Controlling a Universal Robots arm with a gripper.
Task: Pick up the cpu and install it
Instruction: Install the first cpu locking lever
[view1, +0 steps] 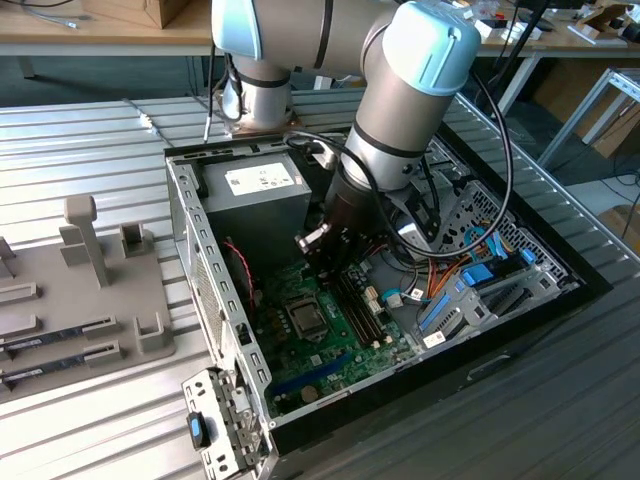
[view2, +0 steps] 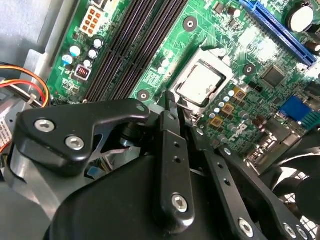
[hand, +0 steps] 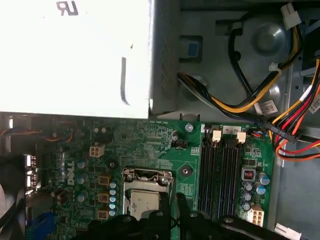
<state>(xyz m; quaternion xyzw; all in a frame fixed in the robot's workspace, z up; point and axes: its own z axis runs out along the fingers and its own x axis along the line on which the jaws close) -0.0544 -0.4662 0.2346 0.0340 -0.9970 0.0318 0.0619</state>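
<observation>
Ribbed metal tabletop (view1: 90, 140), a wooden desk (view1: 80, 42) behind, a grey-legged table (view1: 585, 105) at the exterior view's right

One open computer case (view1: 215, 300) stands on the bench. It holds one green board (view1: 335, 350), one cpu (view2: 202, 82) and one grey power box (view1: 255, 195) in a case corner. One grey tray (view1: 110, 300) at the bench's edge on the exterior view's left carries two memory sticks (view1: 60, 333).

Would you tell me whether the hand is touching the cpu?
Cannot tell. In the second wrist view the hand ends right beside the cpu; neither a gap nor contact shows plainly.
</observation>
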